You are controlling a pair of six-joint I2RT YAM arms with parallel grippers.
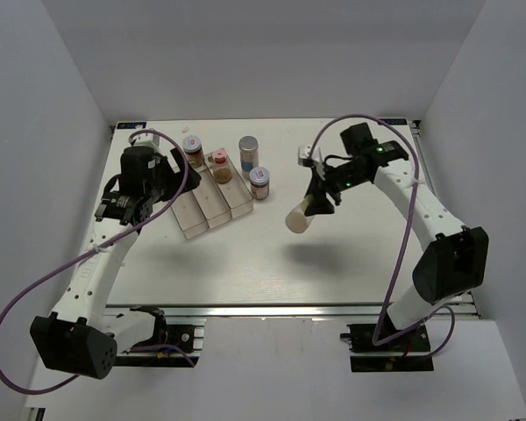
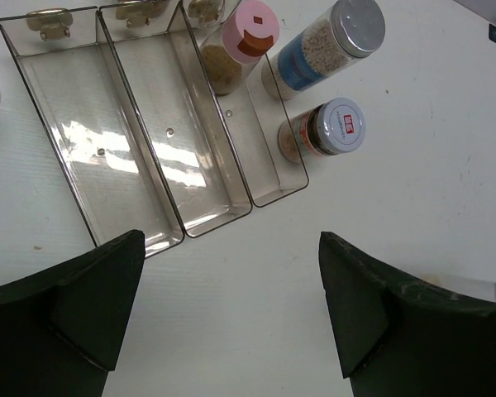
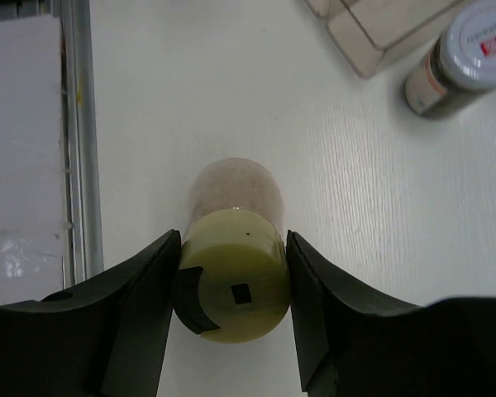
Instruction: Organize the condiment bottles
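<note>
My right gripper (image 1: 314, 207) is shut on the pale yellow lid of a tan spice bottle (image 1: 298, 218) and holds it tilted above the table, right of the tray. The right wrist view shows the lid (image 3: 231, 285) clamped between both fingers. My left gripper (image 1: 127, 211) is open and empty, above the clear three-compartment tray (image 2: 140, 178). A pink-lidded bottle (image 2: 246, 40) stands at the far end of the tray's right compartment. A silver-lidded bottle (image 2: 335, 41) and a white-lidded jar (image 2: 337, 128) stand on the table right of the tray. Another bottle (image 1: 193, 149) stands behind the tray.
The tray's left and middle compartments hold nothing. The white-lidded jar (image 3: 467, 50) and a tray corner (image 3: 372, 29) show beyond the held bottle. White walls enclose the table on three sides. A metal rail (image 1: 289, 310) runs along the near edge.
</note>
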